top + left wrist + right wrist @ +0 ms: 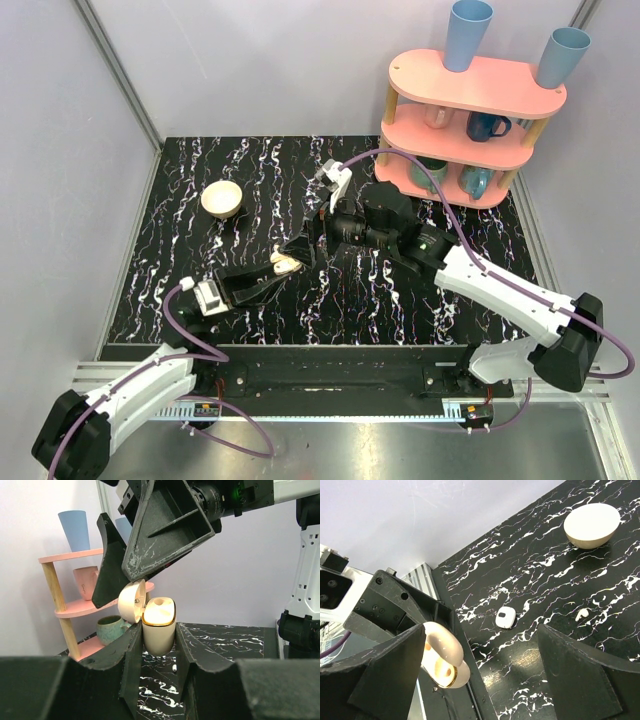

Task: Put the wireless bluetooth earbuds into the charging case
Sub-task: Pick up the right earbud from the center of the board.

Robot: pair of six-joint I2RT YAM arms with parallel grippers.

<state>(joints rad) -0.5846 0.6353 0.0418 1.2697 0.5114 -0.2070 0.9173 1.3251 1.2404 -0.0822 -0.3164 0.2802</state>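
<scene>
**Case clamped by left arm, lid up; 1 earbud loose on table**

Left side: the left gripper (279,268) is clenched on the cream charging case (159,626), 1 finger on each side wall. The case stands upright off the black marbled table (400,300). Its lid (131,601) is swung up and back to the left, and a round recess shows in the exposed top face. A cream bowl (222,198) sits on the table beyond the left gripper, well apart from it.

Centre: the right gripper (481,635) hangs just above the case with its jaws spread wide and nothing between them. In the right wrist view, a small white rounded-square piece (505,617) lies on the table. Beside it, 1 tiny white earbud (582,613) also lies on the table, clear of the case and both grippers.

Right side: a pink 3-tier shelf (470,110) stands at the far right corner. It carries 2 blue cups (468,35) on top and mugs on the tiers below.
</scene>
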